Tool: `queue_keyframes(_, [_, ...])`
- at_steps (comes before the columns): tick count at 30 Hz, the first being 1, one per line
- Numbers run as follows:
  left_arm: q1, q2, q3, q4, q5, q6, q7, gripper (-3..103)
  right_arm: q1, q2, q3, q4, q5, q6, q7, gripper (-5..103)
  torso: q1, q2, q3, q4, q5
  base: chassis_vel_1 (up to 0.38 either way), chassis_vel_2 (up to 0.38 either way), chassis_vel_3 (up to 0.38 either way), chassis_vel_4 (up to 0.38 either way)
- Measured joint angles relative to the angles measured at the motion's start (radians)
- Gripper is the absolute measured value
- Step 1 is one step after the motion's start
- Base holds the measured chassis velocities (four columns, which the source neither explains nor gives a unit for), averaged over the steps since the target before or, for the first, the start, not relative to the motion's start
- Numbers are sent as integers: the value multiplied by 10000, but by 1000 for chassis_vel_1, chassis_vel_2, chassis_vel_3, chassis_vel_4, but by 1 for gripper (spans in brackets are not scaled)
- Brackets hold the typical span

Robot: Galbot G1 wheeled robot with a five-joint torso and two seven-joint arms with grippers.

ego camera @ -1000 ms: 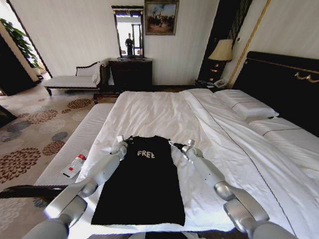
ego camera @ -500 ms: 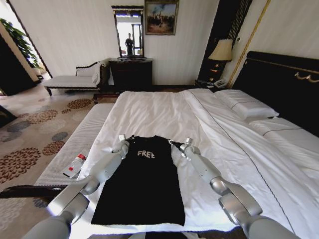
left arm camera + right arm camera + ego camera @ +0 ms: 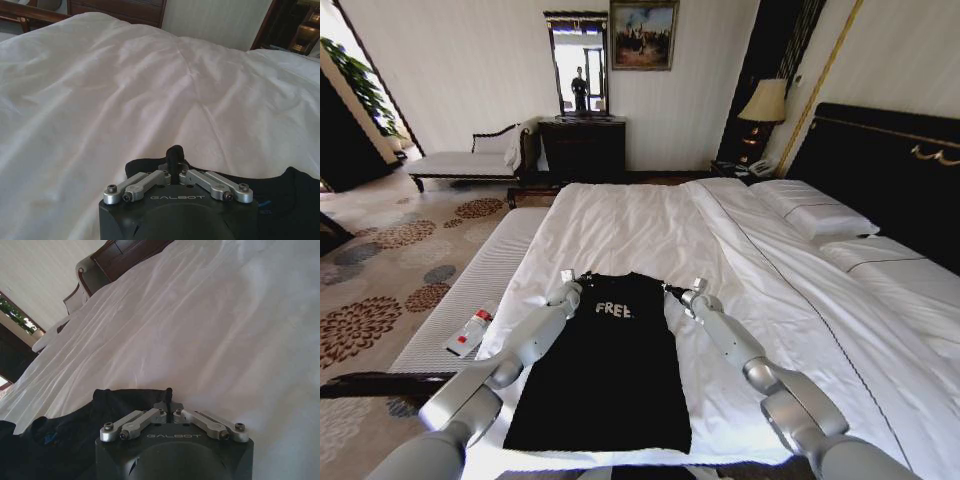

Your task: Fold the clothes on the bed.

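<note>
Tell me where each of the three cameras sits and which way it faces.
Head view: on the robot's head, looking forward and down the bed; both arms reach to the black T-shirt, left gripper and right gripper at its shoulders.
Left wrist view: on the left arm, looking past the left gripper, fingers shut on the T-shirt, across the duvet.
Right wrist view: on the right arm, right gripper shut on the T-shirt.
Shared: T-shirt and duvet.
</note>
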Motion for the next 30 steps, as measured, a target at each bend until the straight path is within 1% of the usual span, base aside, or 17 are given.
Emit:
queue_keyframes(4, [34,95,-16,-186,-52,-23,-41,2,-90,-123,-56,389,106,-8,163,1,0,0,0,-1,1,0,0,0,0])
queue_keyframes(9, [13,453,-293,-841,-424,-166,-112,2,-231,-843,-261,1953,447,-60,693,1,-1,0,0,1,0,0,0,0,0])
queue_keyframes(10, [13,453,-293,-841,-424,-166,-112,2,-231,-843,-261,1953,447,-60,693,1,-1,0,0,1,0,0,0,0,0])
queue_keyframes(13, [-357,671,-365,-895,-369,-267,-187,2,-50,-1216,-290,2652,617,-31,1132,1,-1,0,0,-3,0,0,0,0,0])
queue_keyframes(15, [-715,806,-282,-753,-391,-302,-177,2,284,-1313,-425,2748,682,125,1455,1,-1,0,-1,-3,-1,0,0,0,0])
queue_keyframes(16, [-715,806,-282,-753,-391,-302,-177,2,284,-1313,-425,2748,682,125,1455,1,-1,0,-1,-3,-1,0,0,0,0])
queue_keyframes(18, [-1076,893,-178,-648,-686,-304,-19,2,696,-1290,-549,2748,807,326,1764,1,0,0,0,1,-1,0,0,0,0])
queue_keyframes(21, [-1669,921,55,-428,-1201,-305,470,2,1205,-1130,-577,2750,1144,550,2128,1,1,0,0,3,-1,0,0,0,0])
queue_keyframes(22, [-1669,921,55,-428,-1201,-305,470,2,1205,-1130,-577,2750,1144,550,2128,1,1,0,0,3,-1,0,0,0,0])
queue_keyframes(27, [-2657,641,526,747,-1444,-390,1030,2,1689,-1108,-665,2558,1245,715,2413,1,0,0,0,-1,-1,0,0,0,0])
queue_keyframes(28, [-2657,641,526,747,-1444,-390,1030,2,1689,-1108,-665,2558,1245,715,2413,1,0,0,0,-1,-1,0,0,0,0])
queue_keyframes(30, [-2973,504,634,1111,-1489,-407,1266,2,1848,-1095,-681,2381,1249,795,2453,1,1,0,1,-1,0,0,0,0,0])
